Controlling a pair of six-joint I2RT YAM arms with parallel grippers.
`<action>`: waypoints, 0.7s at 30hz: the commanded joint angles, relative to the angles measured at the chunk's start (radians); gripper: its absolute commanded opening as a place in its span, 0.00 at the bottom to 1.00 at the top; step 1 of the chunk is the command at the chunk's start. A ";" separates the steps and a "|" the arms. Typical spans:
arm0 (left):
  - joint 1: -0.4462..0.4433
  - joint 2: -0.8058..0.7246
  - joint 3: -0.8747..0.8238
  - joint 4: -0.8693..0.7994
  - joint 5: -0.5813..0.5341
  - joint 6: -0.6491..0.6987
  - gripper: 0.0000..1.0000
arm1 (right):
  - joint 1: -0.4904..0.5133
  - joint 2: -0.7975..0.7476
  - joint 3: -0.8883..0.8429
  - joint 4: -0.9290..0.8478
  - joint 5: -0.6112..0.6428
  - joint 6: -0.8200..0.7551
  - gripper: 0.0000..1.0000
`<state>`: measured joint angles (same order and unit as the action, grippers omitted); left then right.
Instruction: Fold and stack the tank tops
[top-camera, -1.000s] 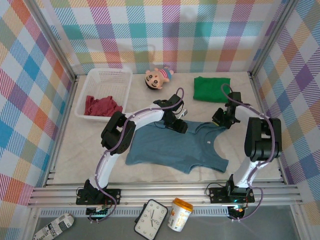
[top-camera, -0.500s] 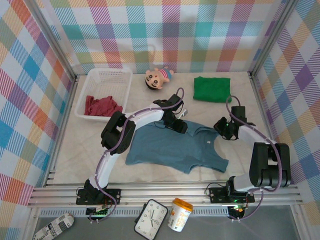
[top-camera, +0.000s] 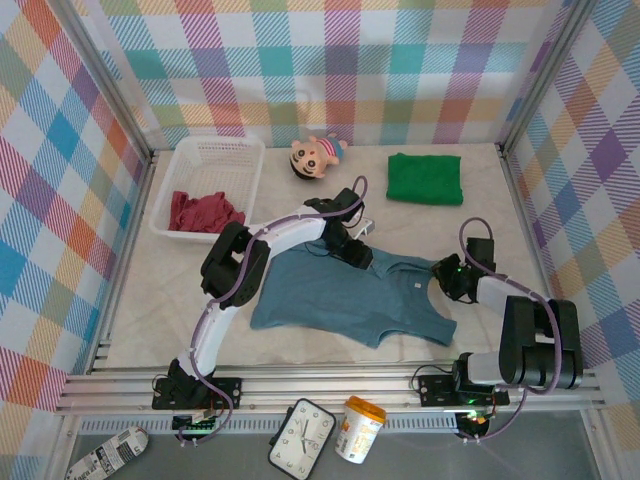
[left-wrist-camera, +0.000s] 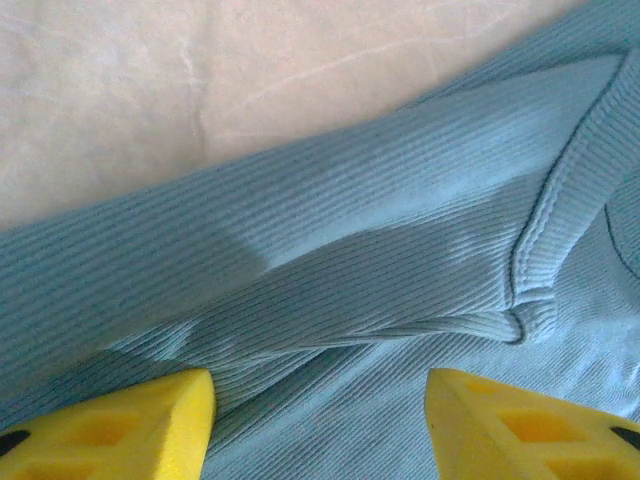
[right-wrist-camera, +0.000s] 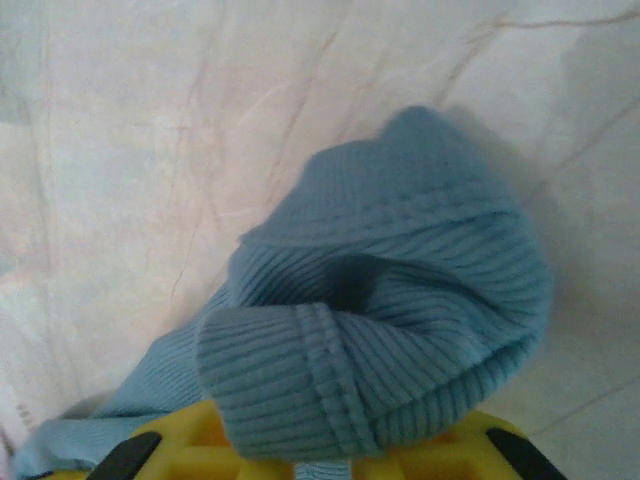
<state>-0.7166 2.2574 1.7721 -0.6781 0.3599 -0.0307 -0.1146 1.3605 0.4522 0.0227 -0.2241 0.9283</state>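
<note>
The dusty blue-grey tank top (top-camera: 345, 295) lies spread flat in the middle of the table. My left gripper (top-camera: 352, 248) hovers open over its far shoulder; in the left wrist view the yellow fingertips (left-wrist-camera: 120, 425) stand wide apart above the ribbed cloth (left-wrist-camera: 380, 260). My right gripper (top-camera: 452, 277) is shut on the right shoulder strap (right-wrist-camera: 400, 290), which bunches up over the yellow fingers (right-wrist-camera: 180, 445). The bright green tank top (top-camera: 425, 178) lies folded at the far right. The dark red tank top (top-camera: 205, 212) sits crumpled in the white basket (top-camera: 215, 150).
A big-headed doll (top-camera: 315, 155) lies between the basket and the green top. Below the table's front rail stand a clock (top-camera: 302, 438), an orange-lidded cup (top-camera: 358, 428) and a printed roll (top-camera: 105, 453). Checked walls close off three sides.
My right gripper has come toward the near edge with the blue strap in it, drawing that corner of the top along. The left arm has stayed put.
</note>
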 joint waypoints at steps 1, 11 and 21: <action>0.016 -0.004 -0.004 -0.117 0.003 0.026 0.59 | -0.026 0.000 -0.021 0.030 -0.014 0.030 0.24; 0.023 -0.005 0.033 -0.145 0.056 0.030 0.58 | -0.180 -0.071 0.032 -0.177 -0.041 -0.048 0.24; 0.041 -0.060 0.070 -0.198 0.066 0.028 0.58 | -0.120 -0.135 0.103 -0.125 -0.192 -0.055 0.21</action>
<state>-0.6949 2.2562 1.8095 -0.8268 0.4110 -0.0097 -0.2596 1.2388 0.5426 -0.1154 -0.3546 0.8597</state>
